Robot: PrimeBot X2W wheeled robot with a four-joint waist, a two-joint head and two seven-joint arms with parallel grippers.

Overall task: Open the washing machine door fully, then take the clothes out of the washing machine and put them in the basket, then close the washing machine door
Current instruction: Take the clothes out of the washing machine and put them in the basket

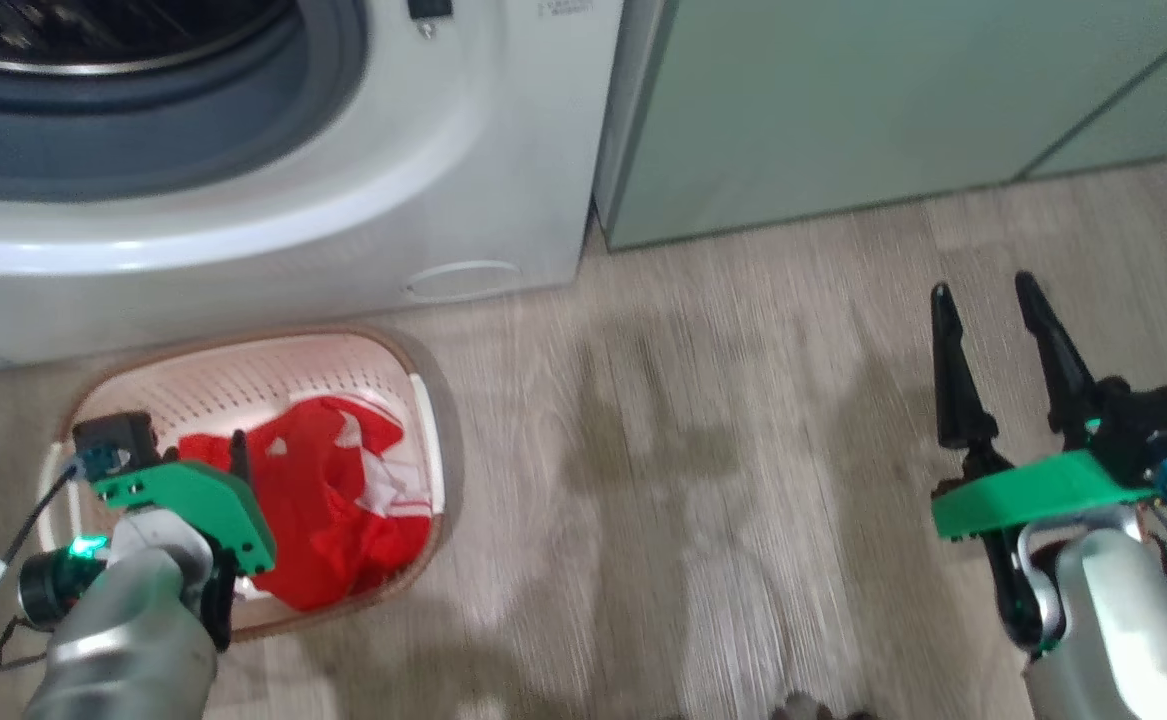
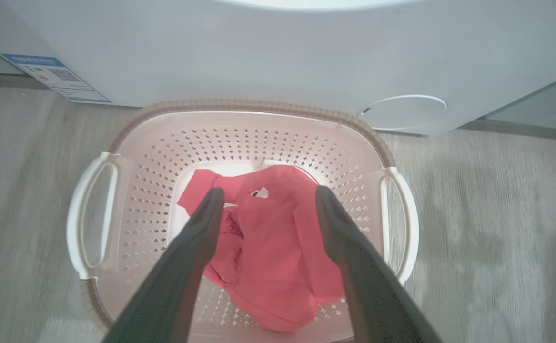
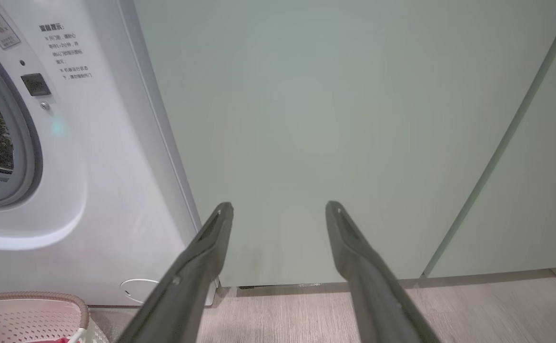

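Head view: washing machine (image 1: 343, 200) partly cropped

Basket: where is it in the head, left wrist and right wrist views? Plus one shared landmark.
Head view: basket lower left, on the floor before the washing machine.
Left wrist view: basket centre, seen from above, clothes inside.
Right wrist view: basket bottom-left corner, cut by the edge.
Shared landmark: round flap low on the washing machine, next to the basket.
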